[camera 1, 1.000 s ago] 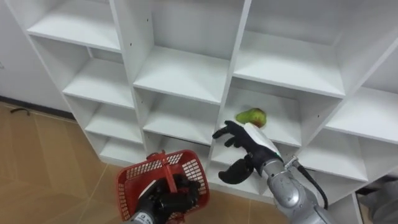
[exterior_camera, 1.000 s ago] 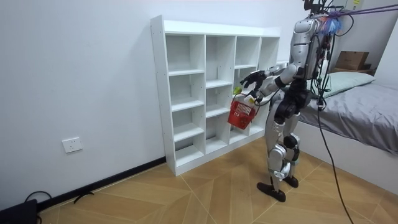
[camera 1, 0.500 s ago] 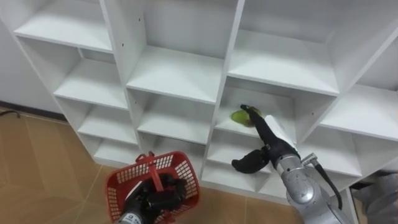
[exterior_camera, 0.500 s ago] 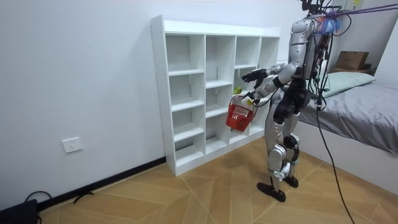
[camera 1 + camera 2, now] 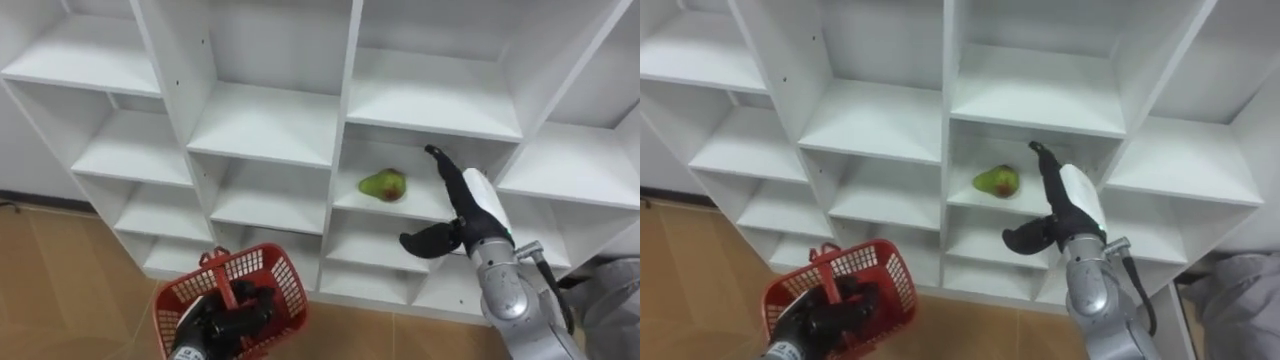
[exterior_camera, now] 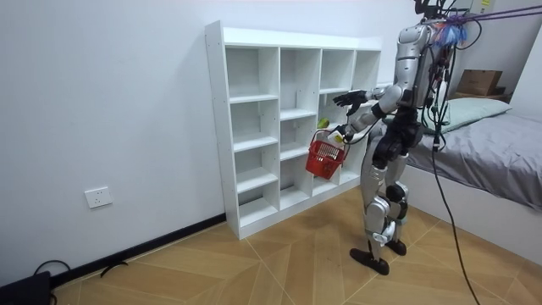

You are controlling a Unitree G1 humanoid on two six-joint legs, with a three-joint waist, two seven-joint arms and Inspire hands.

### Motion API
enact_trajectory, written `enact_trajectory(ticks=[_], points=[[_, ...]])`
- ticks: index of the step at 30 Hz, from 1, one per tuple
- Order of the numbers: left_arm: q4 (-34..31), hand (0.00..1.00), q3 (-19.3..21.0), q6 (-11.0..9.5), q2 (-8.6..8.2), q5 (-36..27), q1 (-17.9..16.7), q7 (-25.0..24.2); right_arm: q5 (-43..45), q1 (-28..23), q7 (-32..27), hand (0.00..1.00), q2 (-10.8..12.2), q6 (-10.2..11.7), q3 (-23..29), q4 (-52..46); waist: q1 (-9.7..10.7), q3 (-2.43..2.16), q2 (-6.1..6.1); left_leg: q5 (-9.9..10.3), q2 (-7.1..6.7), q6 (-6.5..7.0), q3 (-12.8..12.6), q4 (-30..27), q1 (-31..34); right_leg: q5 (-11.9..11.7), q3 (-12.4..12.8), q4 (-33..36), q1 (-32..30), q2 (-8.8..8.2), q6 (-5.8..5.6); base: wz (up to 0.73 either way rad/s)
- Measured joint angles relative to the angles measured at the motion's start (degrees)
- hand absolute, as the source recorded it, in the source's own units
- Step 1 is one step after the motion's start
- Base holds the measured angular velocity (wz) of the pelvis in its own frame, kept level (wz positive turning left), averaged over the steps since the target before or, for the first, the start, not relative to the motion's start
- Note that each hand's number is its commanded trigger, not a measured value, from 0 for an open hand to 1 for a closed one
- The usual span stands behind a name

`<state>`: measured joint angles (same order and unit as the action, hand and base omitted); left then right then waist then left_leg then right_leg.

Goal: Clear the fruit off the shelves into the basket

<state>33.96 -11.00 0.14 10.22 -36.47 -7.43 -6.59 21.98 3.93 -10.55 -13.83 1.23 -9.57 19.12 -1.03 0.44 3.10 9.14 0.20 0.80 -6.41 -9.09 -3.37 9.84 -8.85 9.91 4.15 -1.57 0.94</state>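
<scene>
Left eye view showed the pear (image 5: pixel 382 185) on a closet shelf (image 5: pixel 350 200), right hand (image 5: pixel 476 203) open just beside it — likely light, smooth, apt to roll, best cupped round its belly; left hand (image 5: pixel 228 318) clenched the basket (image 5: pixel 283 292) handle.

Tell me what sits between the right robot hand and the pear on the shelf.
Nothing but bare shelf board, per the left eye view: the open right robot hand is beside the pear, not touching it.

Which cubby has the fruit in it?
The cubby just in front of the open right hand, third column from the left: a green pear lies on its shelf. The other cubbies in view hold nothing.
</scene>
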Motion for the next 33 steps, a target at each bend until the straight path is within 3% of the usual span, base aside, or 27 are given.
enact_trajectory(ticks=[10,19,24,33], points=[[4.18,1.0,1.87,0.03,-0.48,0.03,-0.31,1.04,0.09,-0.28,-0.68,0.0,-0.07,-0.04,0.32,0.02,0.77,-0.14,1.05,0.02,0.03,-0.02,-0.61,0.47,-0.46,0.03,0.48,-0.12,-0.24,-0.05,-0.04,-0.03],[4.3,1.0,1.83,-0.11,-0.52,0.14,-0.82,1.44,0.0,-0.64,-1.32,0.0,-0.1,0.5,0.25,2.08,0.36,0.08,1.71,0.04,0.05,-0.05,-0.56,0.66,-0.29,0.02,0.19,-0.1,-0.47,0.13,-0.04,0.0],[6.53,1.0,2.0,-0.19,-1.35,0.73,-0.65,1.43,0.76,-0.54,-1.42,0.0,0.0,0.47,0.22,5.51,-1.37,-0.16,2.58,0.03,0.04,-0.04,-0.56,0.21,1.64,-0.01,-0.08,0.71,-2.3,0.02,0.01,0.0],[8.33,1.0,1.91,-0.18,-1.49,-0.08,1.31,1.51,-1.5,5.4,-2.9,0.0,-0.01,-0.09,-1.62,14.03,-4.23,0.13,3.25,0.02,0.26,-0.05,0.31,-1.22,5.06,-0.34,-0.89,1.11,-4.9,0.04,0.28,0.04]])
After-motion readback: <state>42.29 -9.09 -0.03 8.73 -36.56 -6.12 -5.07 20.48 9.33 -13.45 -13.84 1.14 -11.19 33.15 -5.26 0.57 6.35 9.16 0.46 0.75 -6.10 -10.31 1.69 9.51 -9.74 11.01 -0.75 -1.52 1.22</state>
